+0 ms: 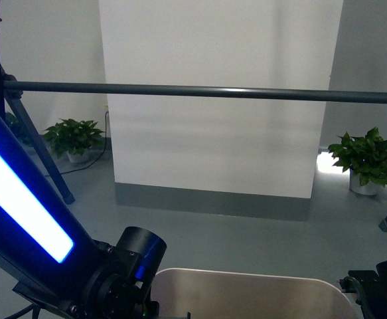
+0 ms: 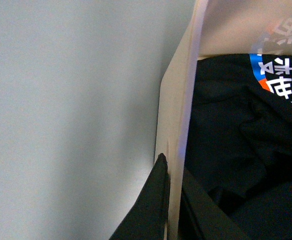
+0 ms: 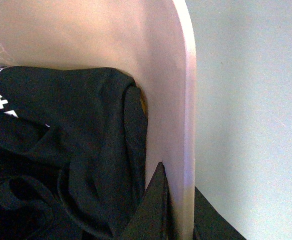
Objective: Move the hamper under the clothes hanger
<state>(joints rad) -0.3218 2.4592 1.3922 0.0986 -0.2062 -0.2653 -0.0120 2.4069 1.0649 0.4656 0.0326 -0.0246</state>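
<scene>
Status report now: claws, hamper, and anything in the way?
Left claw and right claw each clamp a hamper wall. Black clothes inside; rack bar ahead. No obstacle seen between.

In the front view, the left arm (image 1: pixel 20 247) crosses the lower left of the frame as a long dark link with a deep blue sheen. A bright white light strip (image 1: pixel 20 198), edged in blue, glows along its length. At the link's lower end is a glossy black cylindrical joint housing (image 1: pixel 140 249) that catches blue reflections, with a tiny green dot (image 1: pixel 145 308) just below it. The right arm (image 1: pixel 382 286) shows only as black angular parts in the lower right corner. In the wrist views, the left gripper (image 2: pixel 172 170) and right gripper (image 3: pixel 178 176) have matte black fingers (image 2: pixel 151 210) that taper to narrow tips.
</scene>
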